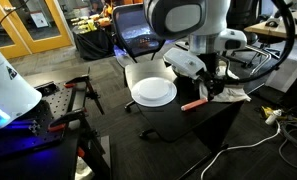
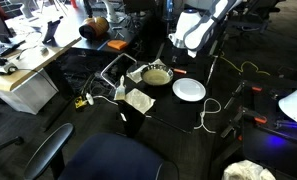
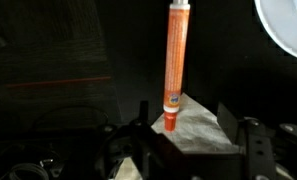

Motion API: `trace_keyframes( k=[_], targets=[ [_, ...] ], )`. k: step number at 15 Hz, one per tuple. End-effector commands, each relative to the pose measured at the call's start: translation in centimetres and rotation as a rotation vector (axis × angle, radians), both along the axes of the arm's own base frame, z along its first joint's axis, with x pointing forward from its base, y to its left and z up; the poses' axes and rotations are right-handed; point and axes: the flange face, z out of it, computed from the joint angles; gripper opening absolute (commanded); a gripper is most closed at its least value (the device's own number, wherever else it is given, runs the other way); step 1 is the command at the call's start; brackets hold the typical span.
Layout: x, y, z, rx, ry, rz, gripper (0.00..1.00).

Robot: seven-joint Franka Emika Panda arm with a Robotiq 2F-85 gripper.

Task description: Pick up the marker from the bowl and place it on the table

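On the black table (image 3: 228, 70), the marker (image 3: 176, 65) lies free near the white plate (image 1: 153, 92); the gripper (image 3: 193, 133) hangs above, jaws spread, holding nothing.

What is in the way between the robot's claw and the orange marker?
Nothing visible. In the wrist view the marker lies uncovered on the black table, one end on a pale sheet, just ahead of the open gripper.

We list: marker (image 3: 175, 65), orange-red, white band, pale end; plate (image 1: 153, 92), plain white; table (image 1: 170, 118), black top; bowl (image 2: 156, 76), silvery rim, brownish inside; cloth (image 3: 203, 125), mottled grey-white.
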Motion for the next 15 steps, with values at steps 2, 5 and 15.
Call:
trace_keyframes(
  k=[2,5,15],
  targets=[
    [-2.5,0.9,5.0,-0.012,-0.098,0.014,1.0],
    [-3.6,1.5,7.2,-0.005,-0.109,0.017,1.0],
    [-3.5,2.4,7.9,-0.002,-0.103,0.017,1.0]
  ],
)
